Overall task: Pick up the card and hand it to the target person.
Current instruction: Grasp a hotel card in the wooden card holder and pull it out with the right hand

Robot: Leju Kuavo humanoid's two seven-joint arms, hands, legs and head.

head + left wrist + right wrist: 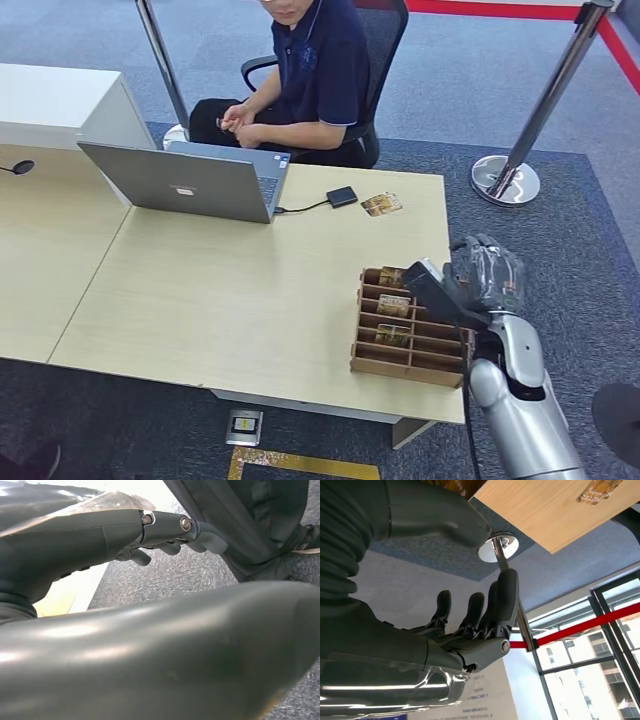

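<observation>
Cards [393, 305] were what I had come for, and they sat slotted upright in the far and middle rows of the wooden organiser [407, 362] at the near right corner of the table [226, 290], some compartments filled and the rest seemingly empty. My right hand [483, 275] hung just beside the organiser's right edge, raised off the table; in the right wrist view my fingers [501, 605] were spread and gently curled around nothing, so I judged it ready to reach in rather than already carrying anything. My left hand [166, 540] hung low by the carpet, its fingers loosely extended and holding nothing. I reckoned the upright slots kept each card's edge exposed for a pinch. Further off, a single card [381, 204] lay flat near the far edge, beside a small black device [341, 196] cabled to the open laptop [189, 180] at far left. Beyond the table sat the person [302, 80], hands clasped, within reach of that loose card
</observation>
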